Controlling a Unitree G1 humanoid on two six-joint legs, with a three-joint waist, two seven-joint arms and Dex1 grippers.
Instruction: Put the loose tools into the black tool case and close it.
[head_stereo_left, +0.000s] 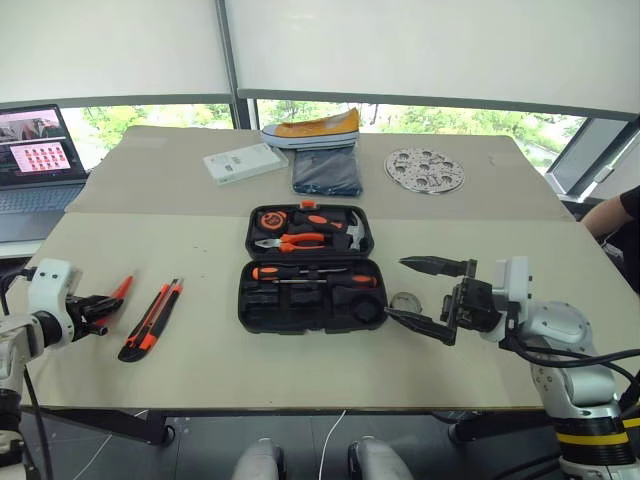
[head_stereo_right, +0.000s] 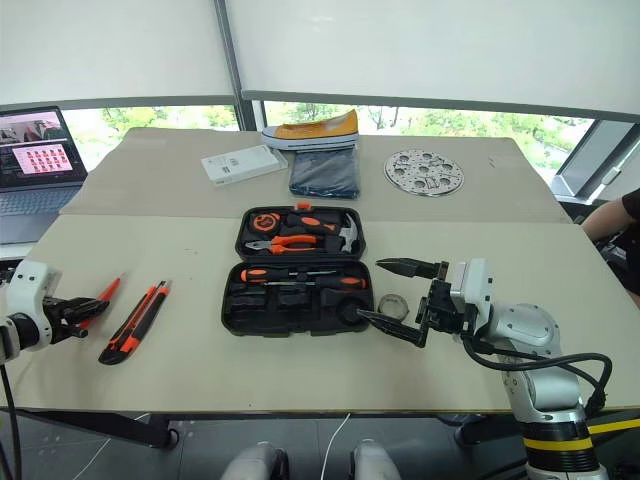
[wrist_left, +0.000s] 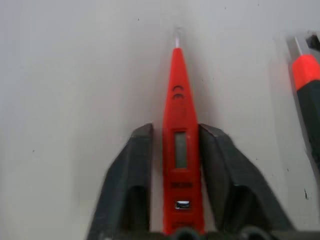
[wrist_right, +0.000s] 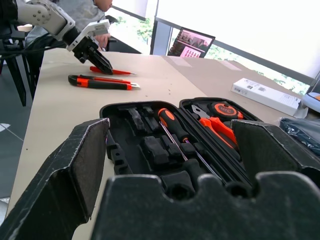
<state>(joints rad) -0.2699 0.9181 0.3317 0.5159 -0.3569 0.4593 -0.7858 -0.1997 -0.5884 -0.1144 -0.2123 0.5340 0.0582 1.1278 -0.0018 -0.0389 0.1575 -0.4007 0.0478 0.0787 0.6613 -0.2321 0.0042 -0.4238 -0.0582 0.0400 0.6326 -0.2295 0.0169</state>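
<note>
Tester pen (wrist_left: 178, 150), orange, small display window, markings unreadable: near table's (head_stereo_left: 300, 385) left edge, between left gripper's (head_stereo_left: 103, 304) fingers. Utility knife (head_stereo_left: 152, 318): just beside it. Black tool case (head_stereo_left: 310, 270): open, table centre, screwdriver (head_stereo_left: 312, 272) slotted inside. Right gripper (head_stereo_left: 422, 292): spread wide, empty, beside case's right edge. White box (head_stereo_left: 243, 162), far edge, print illegible.

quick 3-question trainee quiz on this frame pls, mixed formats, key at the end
1. True or false: the black tool case lies open.
2. What sits between the left claw fingers? A) utility knife B) tester pen C) pliers
3. Fill in: the right claw is ___, beside the case.

Key: 1 true. 2 B, the orange tester pen; the utility knife lies beside it on the table. 3 open, holding nothing.
</note>
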